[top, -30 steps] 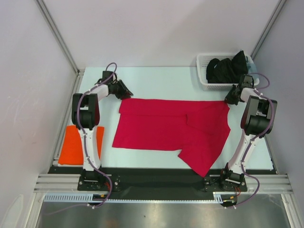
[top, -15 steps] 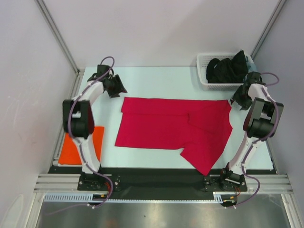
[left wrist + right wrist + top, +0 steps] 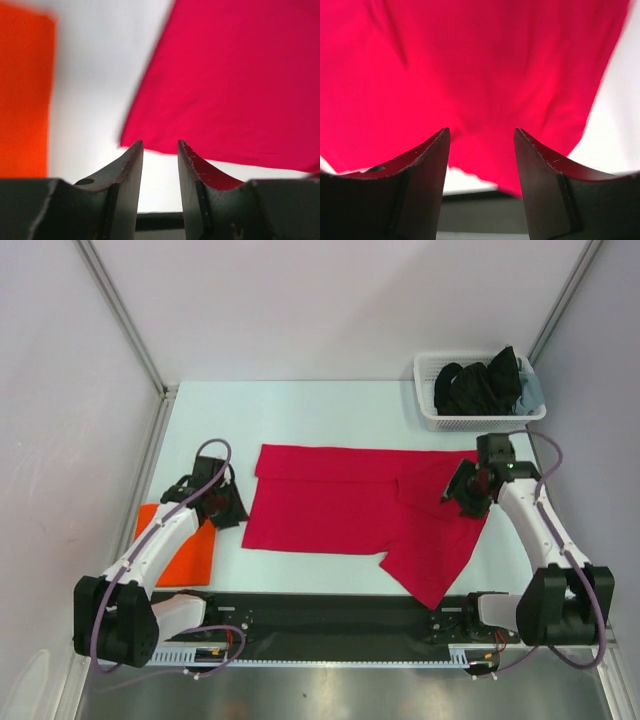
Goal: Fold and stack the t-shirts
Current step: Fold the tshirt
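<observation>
The crimson red t-shirt (image 3: 350, 505) lies spread flat mid-table, with one corner trailing toward the front edge. It fills most of the right wrist view (image 3: 470, 65) and the upper right of the left wrist view (image 3: 235, 75). The folded orange t-shirt (image 3: 183, 555) lies at the front left, partly under the left arm, and shows in the left wrist view (image 3: 22, 90). My left gripper (image 3: 232, 512) is open and empty, just off the red shirt's left edge. My right gripper (image 3: 458, 495) is open and empty, above the shirt's right part.
A white lattice basket (image 3: 428, 405) holding dark clothes stands at the back right corner. A black strip (image 3: 330, 610) runs along the table's front edge. Grey walls close in both sides.
Both arms have swung from the table's back corners toward the front. The left gripper now sits by the red shirt's left edge, the right over its right part. The shirt lies still.
</observation>
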{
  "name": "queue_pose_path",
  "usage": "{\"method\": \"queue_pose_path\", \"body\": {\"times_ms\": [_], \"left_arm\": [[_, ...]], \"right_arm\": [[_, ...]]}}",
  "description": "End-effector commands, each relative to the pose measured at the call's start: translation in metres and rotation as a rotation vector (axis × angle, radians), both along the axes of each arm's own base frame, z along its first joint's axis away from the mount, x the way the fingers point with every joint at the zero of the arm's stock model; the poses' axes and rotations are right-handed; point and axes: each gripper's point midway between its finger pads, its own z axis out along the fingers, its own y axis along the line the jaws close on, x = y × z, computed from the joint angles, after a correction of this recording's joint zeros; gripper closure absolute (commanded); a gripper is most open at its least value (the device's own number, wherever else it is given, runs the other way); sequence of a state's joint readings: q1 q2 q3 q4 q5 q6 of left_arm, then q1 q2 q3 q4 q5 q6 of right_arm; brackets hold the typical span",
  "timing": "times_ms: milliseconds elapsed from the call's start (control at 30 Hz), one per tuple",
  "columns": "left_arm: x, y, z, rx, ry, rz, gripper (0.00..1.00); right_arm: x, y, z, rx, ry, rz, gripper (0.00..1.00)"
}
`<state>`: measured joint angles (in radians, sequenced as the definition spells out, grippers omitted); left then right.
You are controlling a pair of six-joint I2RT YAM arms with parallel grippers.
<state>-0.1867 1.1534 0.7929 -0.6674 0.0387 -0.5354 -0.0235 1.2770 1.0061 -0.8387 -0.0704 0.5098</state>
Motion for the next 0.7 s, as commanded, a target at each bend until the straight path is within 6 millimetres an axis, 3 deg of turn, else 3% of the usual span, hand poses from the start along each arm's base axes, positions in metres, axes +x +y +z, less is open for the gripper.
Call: {"method": "queue_pose_path", "body": {"times_ms": [0, 67, 167, 367, 667], "left_arm": [[-0.017, 0.026, -0.012, 0.032, 0.049, 0.166, 0.63], [-0.027, 0.029, -0.026, 0.008, 0.116, 0.224, 0.68], [-0.042, 0.021, -0.045, -0.049, 0.204, 0.247, 0.68], [-0.052, 0.016, -0.068, -0.086, 0.274, 0.266, 0.68], [-0.054, 0.015, -0.078, -0.099, 0.318, 0.288, 0.61]], "right_arm": [[-0.029, 0.034, 0.001, 0.073, 0.043, -0.005, 0.41], [-0.051, 0.039, -0.006, 0.054, 0.103, 0.010, 0.42], [-0.068, 0.038, -0.015, 0.051, 0.137, -0.004, 0.43], [-0.074, 0.036, -0.013, 0.048, 0.135, -0.008, 0.42], [-0.090, 0.035, -0.020, 0.054, 0.193, -0.055, 0.39]]}}
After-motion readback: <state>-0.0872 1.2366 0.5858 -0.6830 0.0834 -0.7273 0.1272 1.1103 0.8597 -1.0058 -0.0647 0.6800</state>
